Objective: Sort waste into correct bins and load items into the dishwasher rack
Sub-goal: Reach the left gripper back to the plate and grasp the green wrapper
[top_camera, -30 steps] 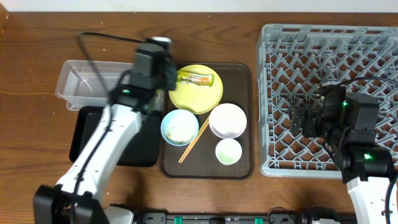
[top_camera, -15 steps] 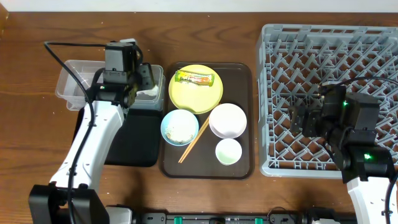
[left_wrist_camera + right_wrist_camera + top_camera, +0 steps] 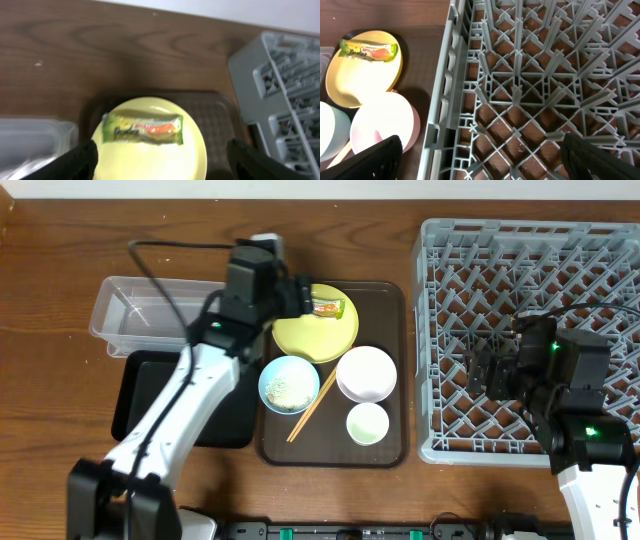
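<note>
From the tub (image 3: 140,310) half a second ago, the left gripper (image 3: 162,160) has come back, fingers spread, above the wrapper (image 3: 143,129) on the plate (image 3: 125,162). The right gripper (image 3: 482,160) hangs released over the empty rack (image 3: 530,260). Bowls, cup and chopsticks (image 3: 312,406) are not loaded; I judge most work remains.

The white left robot arm (image 3: 185,395) covers the yellow-green snack wrapper's (image 3: 330,307) left end — and part of the shallow black rectangular tray (image 3: 135,395) (its right side).

Bright, even from above, faint shadows on the wooden table (image 3: 60,430). Blurred all through the left wrist view, snack wrapper (image 3: 142,129) lettering smeared. Sharper on the right wrist view, glaring off the white bowl (image 3: 382,125).
</note>
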### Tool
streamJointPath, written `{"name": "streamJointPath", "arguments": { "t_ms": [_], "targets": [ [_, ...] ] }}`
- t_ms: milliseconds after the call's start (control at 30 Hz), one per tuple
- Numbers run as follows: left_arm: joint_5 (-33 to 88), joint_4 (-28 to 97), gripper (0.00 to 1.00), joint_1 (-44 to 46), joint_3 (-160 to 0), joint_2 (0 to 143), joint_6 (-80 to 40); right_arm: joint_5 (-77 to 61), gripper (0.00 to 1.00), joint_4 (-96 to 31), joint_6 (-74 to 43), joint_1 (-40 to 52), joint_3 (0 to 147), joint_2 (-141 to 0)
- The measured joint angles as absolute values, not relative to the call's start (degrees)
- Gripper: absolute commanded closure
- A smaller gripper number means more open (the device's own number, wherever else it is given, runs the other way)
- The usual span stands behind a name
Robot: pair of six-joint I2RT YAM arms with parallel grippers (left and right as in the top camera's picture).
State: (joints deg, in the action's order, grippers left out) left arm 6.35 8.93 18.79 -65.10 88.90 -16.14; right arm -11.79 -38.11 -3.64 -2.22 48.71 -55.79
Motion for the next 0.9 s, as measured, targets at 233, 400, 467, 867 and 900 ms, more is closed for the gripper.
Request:
{"name": "streamJointPath", "arguments": {
  "t_ms": [233,400,467,867,900],
  "targets": [
    [6.7,9.5,0.08,20.7,-65.1,97.9,7.7,-11.6,0.01,-38.1,-3.6,-2.2,48.7,-55.8],
    [6.7,10.0,0.08,20.8,-65.1,103.6,21.7,-11.4,0.01,-38.1,-3.6,-2.2,48.7,-55.8],
    [6.7,10.1,0.07,20.8,-65.1,104.2,24.3,-11.3,0.01,-38.1,-3.6,-2.2,48.7,-55.8],
    [6.7,5.5,0.08,20.9,-65.1,105.8,32.7,-10.7,0.01,-38.8,-3.6,-2.2,48.7,-55.8],
    [6.7,5.0,0.09,20.9,-65.1,106.6,33.9,-10.7,0.01,-38.9,-3.6,-2.2,48.7,-55.8]
  ]
}}
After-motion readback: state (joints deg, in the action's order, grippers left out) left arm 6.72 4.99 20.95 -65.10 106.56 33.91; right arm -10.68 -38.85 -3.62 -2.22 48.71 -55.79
